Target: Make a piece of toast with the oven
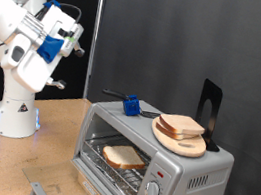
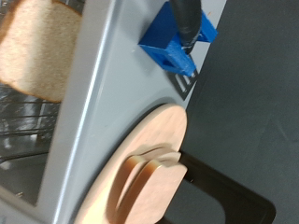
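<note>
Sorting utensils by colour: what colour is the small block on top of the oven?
Bright blue block; clearest in the wrist view.

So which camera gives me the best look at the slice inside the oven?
The exterior view: the slice lies flat on the wire rack inside the open oven, fully visible. The wrist view catches only part of that slice, blurred, at the frame's edge.

No readable text or labels.

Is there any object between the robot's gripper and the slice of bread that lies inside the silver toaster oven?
Nothing visible stands between them. The gripper hangs in open air above, towards the exterior view's left. The pale bread slice lies on the wire rack inside the silver toaster oven, whose door is open.
</note>
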You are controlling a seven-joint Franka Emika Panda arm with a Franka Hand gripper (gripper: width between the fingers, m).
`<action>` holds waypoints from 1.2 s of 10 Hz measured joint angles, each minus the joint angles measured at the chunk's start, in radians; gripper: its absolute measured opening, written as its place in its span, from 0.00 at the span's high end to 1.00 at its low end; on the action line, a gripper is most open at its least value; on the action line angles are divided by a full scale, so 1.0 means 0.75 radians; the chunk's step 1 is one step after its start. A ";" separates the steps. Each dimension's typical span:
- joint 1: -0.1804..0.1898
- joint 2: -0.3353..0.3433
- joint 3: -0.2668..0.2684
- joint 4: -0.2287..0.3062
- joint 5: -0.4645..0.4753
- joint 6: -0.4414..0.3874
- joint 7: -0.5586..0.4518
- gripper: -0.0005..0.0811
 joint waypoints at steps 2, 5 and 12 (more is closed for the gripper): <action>-0.015 0.017 -0.027 0.021 -0.008 -0.007 0.000 0.16; -0.022 0.066 -0.061 0.074 -0.045 -0.062 -0.007 0.16; -0.040 0.216 -0.124 0.119 -0.065 -0.125 -0.031 0.16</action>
